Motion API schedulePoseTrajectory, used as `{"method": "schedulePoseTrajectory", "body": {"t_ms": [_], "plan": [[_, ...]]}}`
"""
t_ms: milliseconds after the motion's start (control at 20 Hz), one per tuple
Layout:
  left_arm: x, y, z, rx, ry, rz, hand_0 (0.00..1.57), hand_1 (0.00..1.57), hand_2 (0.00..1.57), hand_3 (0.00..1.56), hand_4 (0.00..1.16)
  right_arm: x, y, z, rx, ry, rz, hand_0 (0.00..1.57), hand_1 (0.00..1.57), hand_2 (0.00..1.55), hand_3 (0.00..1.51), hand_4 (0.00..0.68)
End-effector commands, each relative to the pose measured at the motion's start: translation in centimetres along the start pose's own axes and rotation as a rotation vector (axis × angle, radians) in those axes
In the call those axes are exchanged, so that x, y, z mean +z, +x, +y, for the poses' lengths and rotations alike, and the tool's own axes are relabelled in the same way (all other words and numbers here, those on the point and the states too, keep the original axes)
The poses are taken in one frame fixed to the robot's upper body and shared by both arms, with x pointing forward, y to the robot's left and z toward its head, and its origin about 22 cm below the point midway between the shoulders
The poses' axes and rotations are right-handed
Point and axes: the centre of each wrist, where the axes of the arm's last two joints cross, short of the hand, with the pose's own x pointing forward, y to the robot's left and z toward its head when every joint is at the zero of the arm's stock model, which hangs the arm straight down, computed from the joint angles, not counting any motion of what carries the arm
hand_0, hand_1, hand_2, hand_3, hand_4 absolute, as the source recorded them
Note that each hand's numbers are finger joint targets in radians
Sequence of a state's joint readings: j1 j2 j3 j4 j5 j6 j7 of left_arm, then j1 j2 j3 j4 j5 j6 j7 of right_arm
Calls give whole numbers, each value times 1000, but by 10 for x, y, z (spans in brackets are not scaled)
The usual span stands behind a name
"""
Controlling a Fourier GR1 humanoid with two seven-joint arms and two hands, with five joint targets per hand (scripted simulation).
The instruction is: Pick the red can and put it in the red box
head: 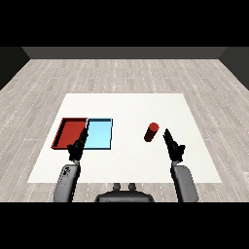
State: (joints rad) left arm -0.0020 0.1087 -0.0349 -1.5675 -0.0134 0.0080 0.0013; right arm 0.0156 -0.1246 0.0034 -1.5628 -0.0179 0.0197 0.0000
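red can (151,132) unlabelled, on table | right hand (173,146) beside, fingers straight | left hand (78,146) relaxed

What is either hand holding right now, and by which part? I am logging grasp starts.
Nothing is held. The red can stands on the table, apart from the open right hand; the left hand is open too.

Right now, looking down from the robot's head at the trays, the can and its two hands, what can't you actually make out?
- Red can: too small in the head view to show any label.
- Left hand: overlaps the near edges of the red tray and light blue tray, hiding them.
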Motion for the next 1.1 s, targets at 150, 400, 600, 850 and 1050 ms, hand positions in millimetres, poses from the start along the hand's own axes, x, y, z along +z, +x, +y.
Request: {"method": "schedulePoseTrajectory", "body": {"t_ms": [150,400,600,850,1050], "plan": [[0,1,2,27,0,-34,0,0,0,0,0,-8,6,-97,-23,-38,-57,0,0,0,0,0],[-3,31,1,126,32,-454,0,0,0,0,0,-6,27,-126,-82,37,-367,0,0,0,0,0],[-1,12,3,142,25,-468,0,0,0,0,0,-5,15,-158,-133,45,-393,0,0,0,0,0],[4,6,5,129,15,-493,0,0,0,0,0,-22,-7,-148,-112,47,-386,0,0,0,0,0],[9,3,2,164,32,-461,0,0,0,0,0,-21,-20,-166,-135,32,-386,0,0,0,0,0]]}}
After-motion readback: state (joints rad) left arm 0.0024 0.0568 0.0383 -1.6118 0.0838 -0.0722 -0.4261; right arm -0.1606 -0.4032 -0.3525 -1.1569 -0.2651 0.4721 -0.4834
